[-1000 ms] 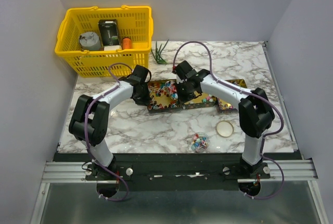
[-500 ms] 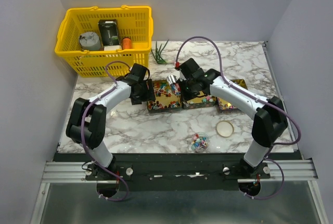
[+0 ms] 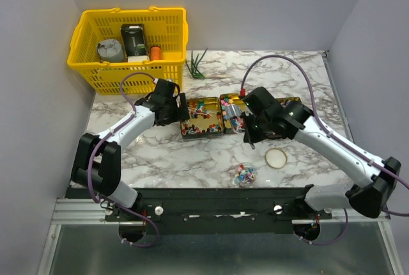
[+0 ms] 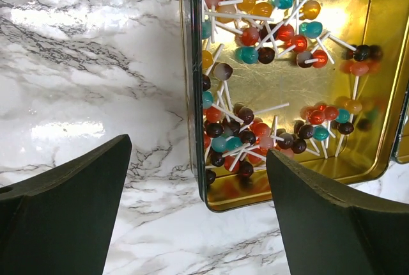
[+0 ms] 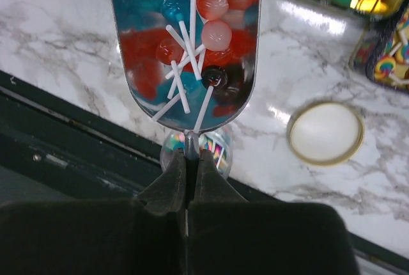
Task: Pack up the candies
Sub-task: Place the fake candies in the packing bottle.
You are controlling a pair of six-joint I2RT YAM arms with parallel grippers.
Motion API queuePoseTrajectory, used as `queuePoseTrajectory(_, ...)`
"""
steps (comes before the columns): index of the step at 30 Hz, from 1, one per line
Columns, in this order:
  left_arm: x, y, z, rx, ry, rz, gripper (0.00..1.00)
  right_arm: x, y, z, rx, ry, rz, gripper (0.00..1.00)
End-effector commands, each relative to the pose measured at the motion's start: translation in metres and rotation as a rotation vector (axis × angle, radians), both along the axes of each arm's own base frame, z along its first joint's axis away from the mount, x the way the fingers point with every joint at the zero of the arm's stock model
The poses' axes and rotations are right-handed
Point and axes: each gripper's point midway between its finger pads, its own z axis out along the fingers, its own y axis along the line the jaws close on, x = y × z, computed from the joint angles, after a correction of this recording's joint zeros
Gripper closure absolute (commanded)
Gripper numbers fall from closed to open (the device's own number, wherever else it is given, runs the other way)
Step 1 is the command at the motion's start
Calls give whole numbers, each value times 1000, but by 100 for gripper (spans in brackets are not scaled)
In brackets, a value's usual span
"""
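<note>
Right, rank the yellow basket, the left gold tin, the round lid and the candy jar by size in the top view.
Largest: yellow basket
Then: left gold tin
Unranked: round lid and candy jar look about alike.

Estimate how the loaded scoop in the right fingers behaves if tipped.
The scoop looks like stiff polished metal, so likely rigid but slippery. The right fingers pinch only its thin tail, so it may pivot in the grip. The round-headed lollipops lie loose and would probably slide or roll out if it tips.
</note>
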Motion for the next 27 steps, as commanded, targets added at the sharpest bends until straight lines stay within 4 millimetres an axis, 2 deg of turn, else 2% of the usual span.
queuePoseTrajectory(1,6,6,10,7,-71,23,1,-45,-38,-8,-59,83,-63,99)
queuePoseTrajectory(3,5,6,10,6,-76,22,1,-63,-49,-8,-55,107,-68,99)
queuePoseTrajectory(5,4,7,11,5,-79,22,1,-82,-56,-18,-57,167,-51,99)
queuePoseTrajectory(11,3,6,8,5,-70,18,1,-128,-63,-21,-11,328,-7,99)
queuePoseTrajectory(18,1,7,4,7,-60,19,1,-158,-67,-26,-13,481,31,99)
queuePoseTrajectory(21,0,7,3,9,-57,18,1,-171,-65,-31,-15,570,42,99)
queuePoseTrajectory(27,0,7,3,12,-57,15,1,-191,-57,-30,10,728,4,99)
